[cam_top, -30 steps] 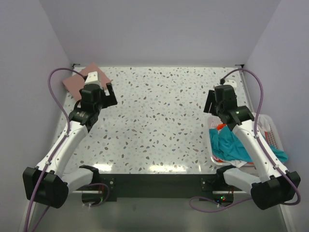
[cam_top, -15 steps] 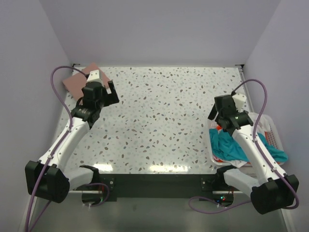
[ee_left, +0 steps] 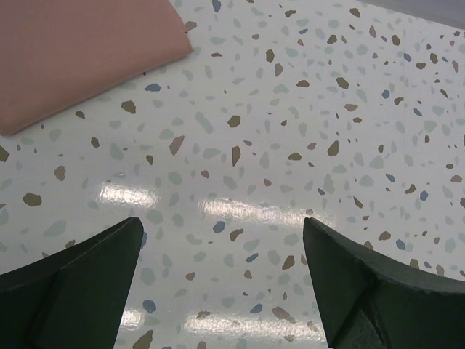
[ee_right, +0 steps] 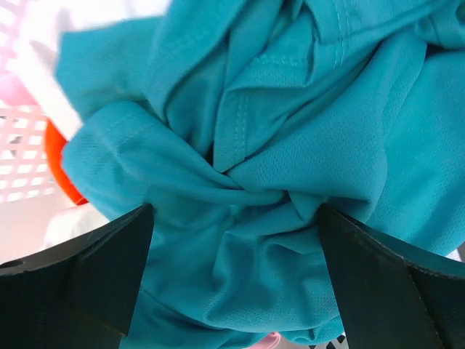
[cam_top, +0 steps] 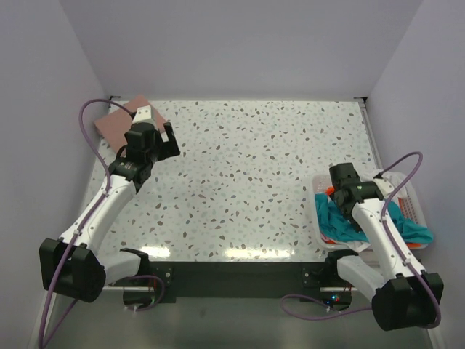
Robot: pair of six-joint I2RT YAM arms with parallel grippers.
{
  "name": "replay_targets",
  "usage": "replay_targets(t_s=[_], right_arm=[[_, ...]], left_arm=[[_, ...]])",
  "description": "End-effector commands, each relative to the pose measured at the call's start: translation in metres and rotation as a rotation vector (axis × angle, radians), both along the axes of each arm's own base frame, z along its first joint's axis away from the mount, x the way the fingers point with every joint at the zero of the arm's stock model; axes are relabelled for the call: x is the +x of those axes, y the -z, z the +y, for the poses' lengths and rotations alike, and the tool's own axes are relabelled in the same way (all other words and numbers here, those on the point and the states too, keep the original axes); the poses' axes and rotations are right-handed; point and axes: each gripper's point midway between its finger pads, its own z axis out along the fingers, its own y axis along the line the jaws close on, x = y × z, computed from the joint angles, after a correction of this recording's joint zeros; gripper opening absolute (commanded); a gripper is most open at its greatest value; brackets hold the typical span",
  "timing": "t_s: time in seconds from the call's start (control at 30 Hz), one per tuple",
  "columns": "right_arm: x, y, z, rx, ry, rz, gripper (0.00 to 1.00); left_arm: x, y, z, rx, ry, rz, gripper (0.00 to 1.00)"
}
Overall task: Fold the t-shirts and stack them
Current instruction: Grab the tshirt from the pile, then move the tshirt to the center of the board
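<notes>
From above, the speckled table [cam_top: 247, 167] is bare in the middle. A pink t-shirt [cam_top: 115, 121] lies folded flat in the far left corner. The left arm reaches toward that corner, and the left claw [cam_top: 168, 142] is up over the table just beside the pink t-shirt, not touching it. Its two fingers are spread wide with nothing between them. On the right side sits a white basket [cam_top: 408, 195]. A teal t-shirt [cam_top: 347, 218] is piled in it, all bunched up, and part of it hangs over the right edge. A bit of orange t-shirt [cam_top: 330, 190] peeks out beside it. The right arm bends down over the basket and hides much of it, and the right claw [cam_top: 340, 186] points down into the pile.

The left wrist camera shows the left claw [ee_left: 225, 291] wide open above the shiny table [ee_left: 305, 109]. A corner of the pink t-shirt [ee_left: 80, 51] is at the top left.

The right wrist camera shows the right claw [ee_right: 236, 291] spread wide, one finger on each side of the crumpled teal t-shirt [ee_right: 276, 145]. It is very close, but it is not pinching the cloth. The orange t-shirt [ee_right: 62, 163] and something white and blurry [ee_right: 43, 58] show at the left, with the basket [ee_right: 22, 138] wall behind.
</notes>
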Motion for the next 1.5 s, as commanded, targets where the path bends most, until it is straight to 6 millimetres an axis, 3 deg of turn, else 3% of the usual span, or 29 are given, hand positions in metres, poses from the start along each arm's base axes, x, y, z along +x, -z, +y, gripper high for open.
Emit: replay_targets(t_s=[0.0, 0.13, 0.23, 0.3, 0.43, 0.5, 0.6, 0.63, 0.7, 0.73, 0.87, 0.93, 1.0, 1.07, 1.1, 1.13, 1.17, 1.2, 1.23, 1.27, 1.3, 1.37, 1.4, 1.47], right_arm=[[-0.008, 0.016, 0.003, 0.043, 0.11, -0.005, 0.99], [-0.013, 0.028, 0.007, 0.07, 0.129, 0.026, 0.91], [-0.012, 0.027, 0.009, 0.086, 0.121, 0.007, 0.66], [-0.01, 0.022, 0.009, 0.087, 0.117, -0.015, 0.32], [-0.002, -0.009, 0.006, 0.072, 0.089, -0.091, 0.0], [0.006, -0.029, 0.004, 0.059, 0.068, -0.142, 0.0], [0.029, -0.077, -0.001, 0.01, 0.018, -0.245, 0.0], [0.041, -0.102, -0.001, 0.005, 0.0, -0.31, 0.0], [0.06, -0.126, 0.002, -0.011, -0.057, -0.363, 0.0], [0.076, -0.152, 0.005, -0.001, -0.08, -0.451, 0.0], [0.122, -0.196, 0.039, 0.092, -0.268, -0.605, 0.0], [0.153, -0.221, 0.072, 0.18, -0.419, -0.715, 0.0], [0.168, -0.25, 0.099, 0.228, -0.53, -0.794, 0.0], [0.19, -0.281, 0.152, 0.211, -0.719, -0.838, 0.0], [0.188, -0.303, 0.15, 0.18, -0.74, -0.876, 0.0], [0.196, -0.306, 0.178, 0.175, -0.838, -0.863, 0.0], [0.2, -0.317, 0.191, 0.187, -0.885, -0.882, 0.0], [0.198, -0.347, 0.203, 0.199, -0.928, -0.949, 0.0], [0.203, -0.353, 0.228, 0.232, -1.013, -0.967, 0.0], [0.203, -0.364, 0.238, 0.243, -1.048, -0.993, 0.0], [0.196, -0.392, 0.245, 0.246, -1.082, -1.059, 0.0], [0.194, -0.406, 0.269, 0.252, -1.16, -1.087, 0.0], [0.188, -0.42, 0.277, 0.257, -1.188, -1.124, 0.0], [0.184, -0.431, 0.282, 0.276, -1.211, -1.171, 0.0]], left_arm=[[0.008, -0.02, 0.004, 0.01, -0.01, -0.061, 0.97], [0.006, -0.021, 0.005, 0.022, -0.007, -0.058, 0.97], [0.004, -0.02, 0.008, 0.045, -0.006, -0.052, 0.97], [0.003, -0.021, 0.011, 0.062, -0.009, -0.052, 0.98], [0.002, -0.017, 0.011, 0.063, -0.01, -0.053, 0.98], [0.003, -0.016, 0.01, 0.05, -0.007, -0.054, 0.98], [0.003, -0.016, 0.007, 0.037, 0.0, -0.054, 0.98], [0.003, -0.015, 0.007, 0.039, 0.001, -0.053, 0.98], [0.003, -0.018, 0.008, 0.045, -0.004, -0.059, 0.98], [0.002, -0.017, 0.009, 0.049, -0.003, -0.056, 0.98], [0.001, -0.02, 0.01, 0.048, -0.008, -0.064, 0.98], [0.001, -0.021, 0.01, 0.046, -0.008, -0.067, 0.98], [0.002, -0.022, 0.009, 0.045, -0.008, -0.069, 0.98], [0.001, -0.023, 0.01, 0.046, -0.009, -0.07, 0.98], [0.001, -0.024, 0.009, 0.045, -0.008, -0.072, 0.98], [0.002, -0.025, 0.01, 0.045, -0.009, -0.075, 0.98], [0.001, -0.024, 0.01, 0.045, -0.009, -0.073, 0.98], [0.002, -0.026, 0.01, 0.044, -0.011, -0.078, 0.98], [0.002, -0.026, 0.01, 0.045, -0.012, -0.078, 0.98], [0.002, -0.026, 0.01, 0.044, -0.013, -0.078, 0.98], [0.001, -0.026, 0.011, 0.046, -0.016, -0.077, 0.98], [0.001, -0.028, 0.011, 0.044, -0.02, -0.08, 0.98], [0.001, -0.029, 0.012, 0.044, -0.023, -0.083, 0.98], [0.0, -0.029, 0.013, 0.048, -0.029, -0.083, 0.98]])
